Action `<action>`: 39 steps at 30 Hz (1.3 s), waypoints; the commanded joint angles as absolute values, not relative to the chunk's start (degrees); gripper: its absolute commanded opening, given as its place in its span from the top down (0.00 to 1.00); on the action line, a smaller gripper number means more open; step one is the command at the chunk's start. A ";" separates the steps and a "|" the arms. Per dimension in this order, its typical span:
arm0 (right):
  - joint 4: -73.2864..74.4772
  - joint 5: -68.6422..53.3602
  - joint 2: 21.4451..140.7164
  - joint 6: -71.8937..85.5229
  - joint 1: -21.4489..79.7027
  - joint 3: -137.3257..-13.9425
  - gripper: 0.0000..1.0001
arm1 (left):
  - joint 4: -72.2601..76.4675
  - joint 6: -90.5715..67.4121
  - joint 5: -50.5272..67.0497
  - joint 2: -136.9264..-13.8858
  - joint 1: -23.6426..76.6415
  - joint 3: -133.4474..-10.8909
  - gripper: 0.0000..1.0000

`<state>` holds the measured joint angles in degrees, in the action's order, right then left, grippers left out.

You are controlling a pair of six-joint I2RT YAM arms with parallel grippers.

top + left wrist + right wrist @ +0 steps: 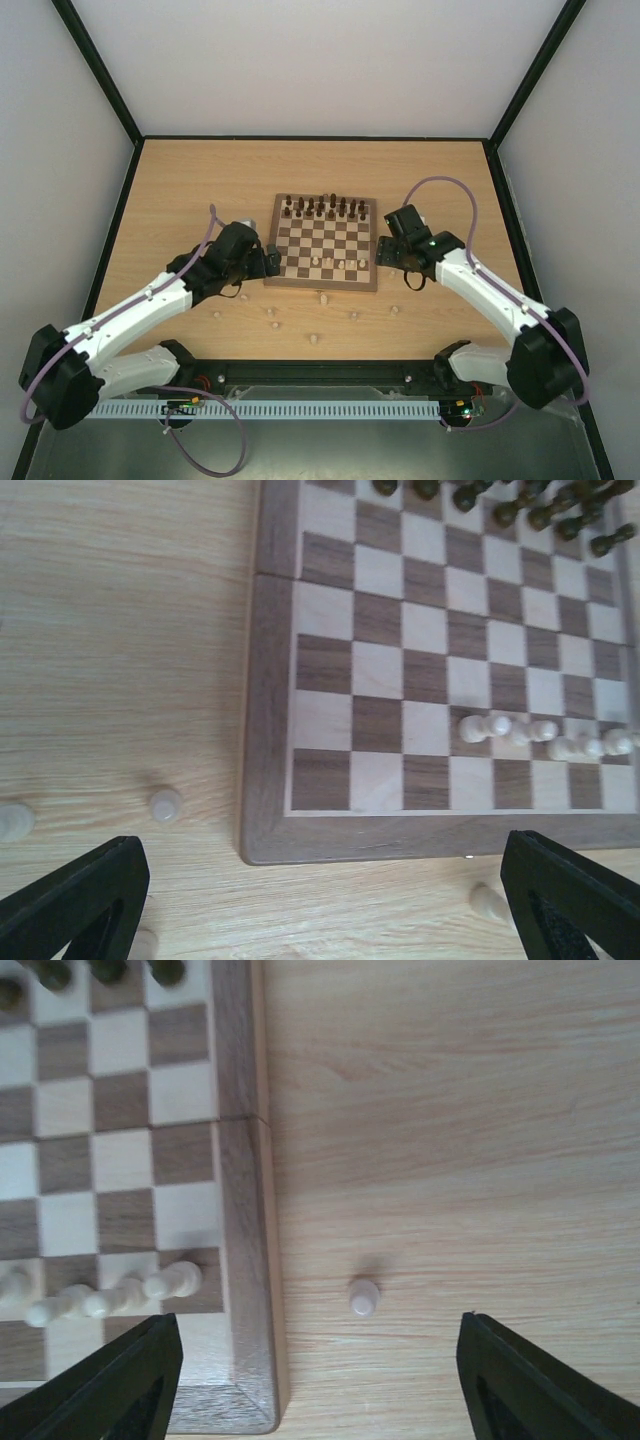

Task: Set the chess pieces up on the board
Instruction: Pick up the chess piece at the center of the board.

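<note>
1. The board (325, 243) lay mid-tabletop (190, 190), with dark chessmen (325, 207) in two far rows, too small to count.
2. Pale pawns (497, 725) crowded one near row; several pale pieces (323, 297) lay off-board.
3. Left claw (322, 840) gaped wide, empty, at the board's near-left corner.
4. Right claw (318, 1318) gaped wide, empty, with one loose pawn (363, 1297) just ahead.

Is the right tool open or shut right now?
Open. The right wrist view shows the right tool with fingers spread wide, gripping nothing; a pale pawn sits on the tabletop below the gap.
</note>
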<state>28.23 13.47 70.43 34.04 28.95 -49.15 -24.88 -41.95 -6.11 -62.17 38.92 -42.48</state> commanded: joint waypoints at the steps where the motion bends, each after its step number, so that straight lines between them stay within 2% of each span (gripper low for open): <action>1: 30.02 11.37 75.73 32.92 28.56 -48.13 0.29 | -26.75 -42.78 -6.86 -66.20 38.57 -44.70 0.01; 3: 30.40 10.16 77.12 33.33 28.56 -48.26 0.35 | -28.13 -42.34 -4.95 -68.26 38.51 -45.99 0.01; 7: 32.72 10.87 79.34 34.19 28.56 -48.78 0.37 | -33.31 -40.89 -5.62 -70.16 38.61 -48.74 0.00; 11: 33.17 11.12 82.21 34.70 28.56 -48.70 0.46 | -34.80 -39.47 -6.15 -69.01 38.64 -48.97 0.01; 17: 31.56 11.61 84.77 35.10 27.92 -47.94 0.49 | -33.08 -39.04 -5.81 -68.22 38.50 -48.70 0.01; 19: 31.22 10.99 85.53 34.62 26.91 -47.89 0.56 | -32.82 -38.86 -5.93 -67.91 38.50 -48.61 0.01; 24: 30.20 9.66 85.64 33.55 25.01 -47.77 0.65 | -32.79 -38.60 -6.16 -67.00 38.50 -48.02 0.00; 33: 28.73 8.01 87.94 32.46 24.78 -47.87 0.71 | -32.39 -38.95 -6.50 -65.58 38.51 -46.82 0.01; 35: 28.20 7.52 88.35 32.26 24.79 -47.55 0.74 | -32.22 -39.12 -6.37 -65.50 38.53 -46.61 0.00; 39: 28.17 7.37 88.47 32.08 24.79 -47.79 0.89 | -31.83 -39.18 -5.91 -65.57 38.50 -46.36 0.01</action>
<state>27.18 7.99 87.99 32.53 25.02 -48.29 -32.01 -39.20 -5.82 -66.37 38.81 -47.29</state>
